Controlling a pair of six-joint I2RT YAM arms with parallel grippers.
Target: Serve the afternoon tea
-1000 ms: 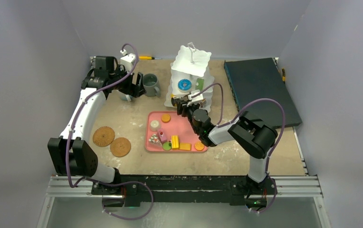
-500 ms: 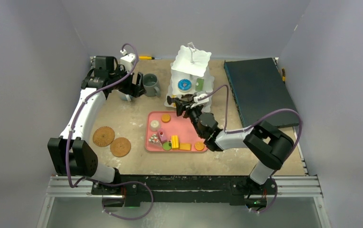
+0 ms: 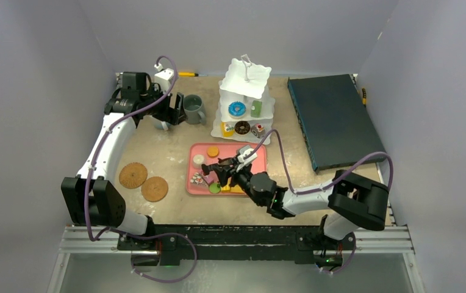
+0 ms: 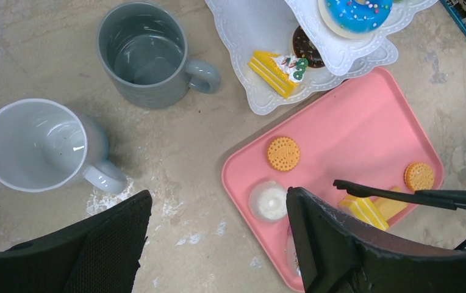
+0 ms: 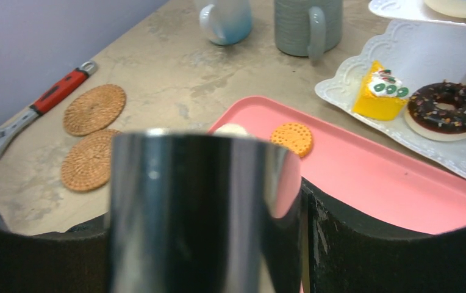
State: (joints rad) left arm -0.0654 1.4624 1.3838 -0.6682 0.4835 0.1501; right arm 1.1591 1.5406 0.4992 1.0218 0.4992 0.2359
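While parked at far left of bench, shows left gripper with fingers spread wide, nothing between them. Below that wrist: white mug and grey mug, upright, just beside each other, clear of the fingers. Shows right gripper low over pink tray, fingers pinching shiny handle end of black tongs; tong tips above tray, cannot tell if touching anything. On tray: round biscuit, second round biscuit, white round pastry, yellow cake wedge under tongs, plus more small pieces at near end, too small to name. White three-tier stand just beside tray's far edge; cannot tell whether touching. On bottom tier: chocolate donut, yellow cake slice. On middle tier: blue sprinkled donut. Cork coaster just beside second cork coaster at near left, both lying flat, well apart from mugs. Red-handled wrench near coasters. Dark blue case at far right of bench.
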